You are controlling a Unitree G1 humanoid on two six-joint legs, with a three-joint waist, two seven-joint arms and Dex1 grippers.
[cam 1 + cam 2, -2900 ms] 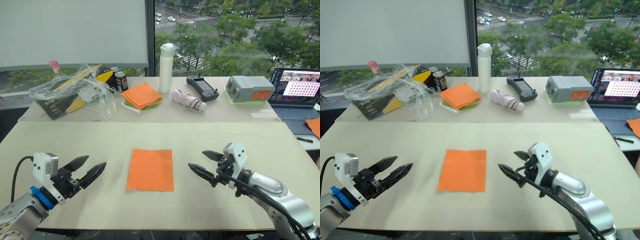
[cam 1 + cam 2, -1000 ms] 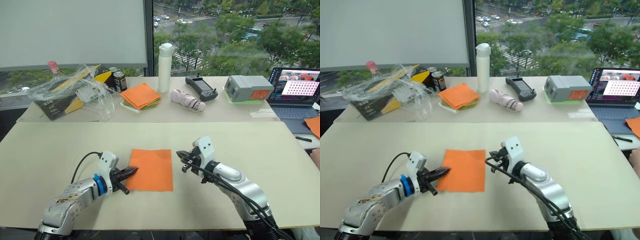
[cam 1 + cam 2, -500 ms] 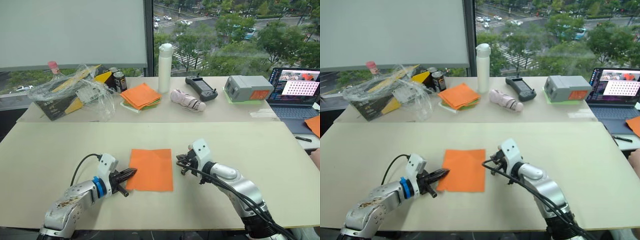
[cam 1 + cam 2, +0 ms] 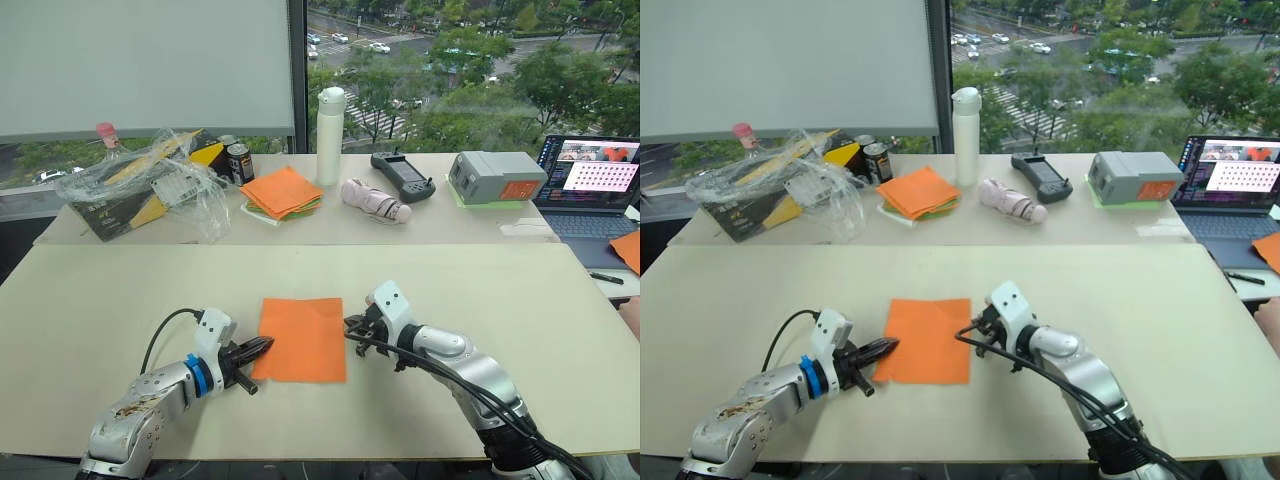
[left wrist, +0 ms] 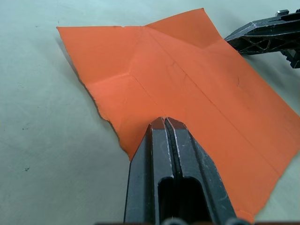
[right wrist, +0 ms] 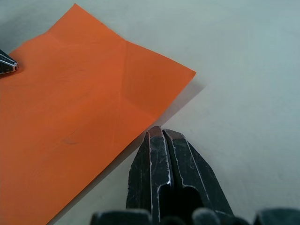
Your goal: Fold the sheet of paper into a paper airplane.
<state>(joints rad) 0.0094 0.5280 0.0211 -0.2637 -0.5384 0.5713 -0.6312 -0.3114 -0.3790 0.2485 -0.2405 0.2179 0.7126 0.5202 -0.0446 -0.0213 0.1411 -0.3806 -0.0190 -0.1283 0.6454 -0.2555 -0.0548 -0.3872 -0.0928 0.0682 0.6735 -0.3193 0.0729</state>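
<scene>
Both tools are down on the near counter, one on each side of the sheet of paper. We find the left tool with its fingers pressed together, tips lying just inside the sheet's left edge, about midway along it. The right tool also has its fingers together, tips at the sheet's right edge; from the right wrist view they appear to sit just beside the edge rather than on it, though we cannot be certain of contact. The sheet lies nearly flat at mid-counter, slightly longer front to back, its long axis running away from the robot toward the far counter. We note faint creases across it, and the far corners lift a little.
</scene>
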